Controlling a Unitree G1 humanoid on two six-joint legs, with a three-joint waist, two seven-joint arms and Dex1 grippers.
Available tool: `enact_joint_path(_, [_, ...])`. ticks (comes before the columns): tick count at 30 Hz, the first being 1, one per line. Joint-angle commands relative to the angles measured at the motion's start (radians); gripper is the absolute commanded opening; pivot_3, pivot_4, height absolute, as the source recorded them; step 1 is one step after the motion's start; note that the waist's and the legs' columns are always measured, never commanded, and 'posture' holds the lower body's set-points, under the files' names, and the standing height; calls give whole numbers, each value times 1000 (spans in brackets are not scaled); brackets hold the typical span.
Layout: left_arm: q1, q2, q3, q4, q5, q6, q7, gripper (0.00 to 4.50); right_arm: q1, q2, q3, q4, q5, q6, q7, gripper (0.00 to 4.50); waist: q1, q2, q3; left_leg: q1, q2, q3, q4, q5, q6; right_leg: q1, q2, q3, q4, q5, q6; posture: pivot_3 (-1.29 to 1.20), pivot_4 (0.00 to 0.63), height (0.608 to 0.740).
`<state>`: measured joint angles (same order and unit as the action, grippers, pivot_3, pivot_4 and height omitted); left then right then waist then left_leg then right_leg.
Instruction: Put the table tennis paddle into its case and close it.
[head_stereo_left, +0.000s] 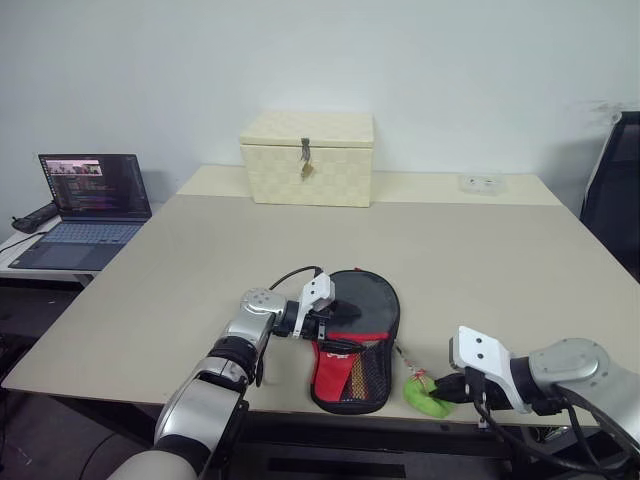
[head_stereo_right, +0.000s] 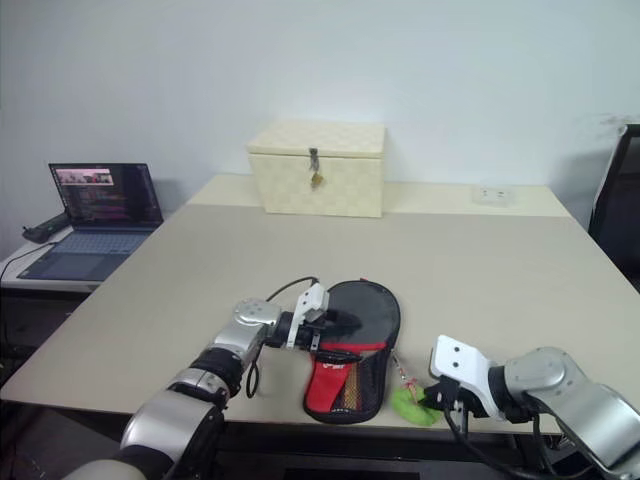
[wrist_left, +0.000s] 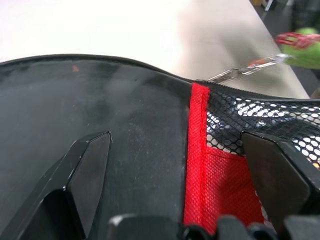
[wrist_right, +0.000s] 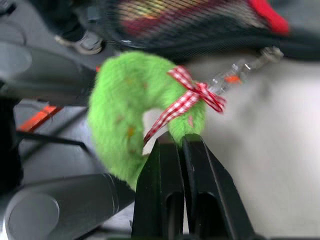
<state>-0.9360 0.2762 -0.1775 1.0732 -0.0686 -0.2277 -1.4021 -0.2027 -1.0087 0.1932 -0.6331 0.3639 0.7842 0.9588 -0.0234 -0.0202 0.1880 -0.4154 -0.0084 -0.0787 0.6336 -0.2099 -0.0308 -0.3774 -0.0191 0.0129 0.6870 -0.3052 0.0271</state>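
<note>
The right gripper (wrist_right: 181, 145) is pressed shut on a green plush charm (wrist_right: 135, 105) at the table's (head_stereo_left: 480, 250) near edge; a beaded chain ties the charm to the case (head_stereo_left: 357, 340). The left gripper (head_stereo_left: 335, 318), fingers spread wide, rests on the case's black top beside its red mesh. Farther back stands a cream box (head_stereo_left: 307, 158); a laptop (head_stereo_left: 88, 205) sits left.

Case (head_stereo_left: 357, 335): smooth black fabric with a faint sheen, a red cloth band and open black mesh over red lining. Charm (wrist_right: 145, 115): fuzzy green plush tied with a red-and-white checked cloth ribbon, on a metal link chain (wrist_left: 240, 70). Worktop (head_stereo_left: 480, 260): matt beige. Box (head_stereo_left: 308, 157): cream woven texture, metal latch. Left end effector (head_stereo_left: 332, 316): glossy black plastic fingers (wrist_left: 90, 170).
</note>
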Motion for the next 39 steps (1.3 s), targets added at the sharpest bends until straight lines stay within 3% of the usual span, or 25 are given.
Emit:
enact_joint_path(1, [7, -17, -16, 40, 44, -4, 23, 4500, 35, -17, 23, -99, 29, -8, 38, 14, 2, 0, 0, 0, 0, 0, 0, 0, 0, 1, 0, 0, -1, 0, 0, 0, 150, 740])
enact_joint_path(16, [-11, -52, -13, 69, 65, -9, 72, 4500, 111, -33, 69, -331, 151, 71, 62, 14, 21, 0, -1, 0, 0, -2, 1, 0, 0, 4, -1, -2, -6, 2, 3, 0, 150, 740])
enact_joint_path(25, [-9, -48, -11, 70, 77, -24, 97, 4500, 47, 19, 108, -285, 148, 111, 14, 14, 21, 0, -1, 1, 0, -2, 1, 0, 0, 5, -1, -2, -6, 2, 3, 0, 150, 740])
enact_joint_path(31, [-8, -43, 8, 57, 61, -25, 114, 4500, -16, 36, 60, -229, 196, 128, 14, 1646, 21, 0, -1, 1, 0, -2, 2, 0, 0, 5, -1, -2, -6, 2, 3, 0, 150, 740])
enact_joint_path(39, [27, -14, 60, -51, 5, -13, 85, 4500, -91, 116, -40, -8, 119, 27, -84, 1646, 19, 0, -1, 1, 0, -1, 4, 0, 0, 5, 0, 0, -5, 2, 4, 0, 150, 740])
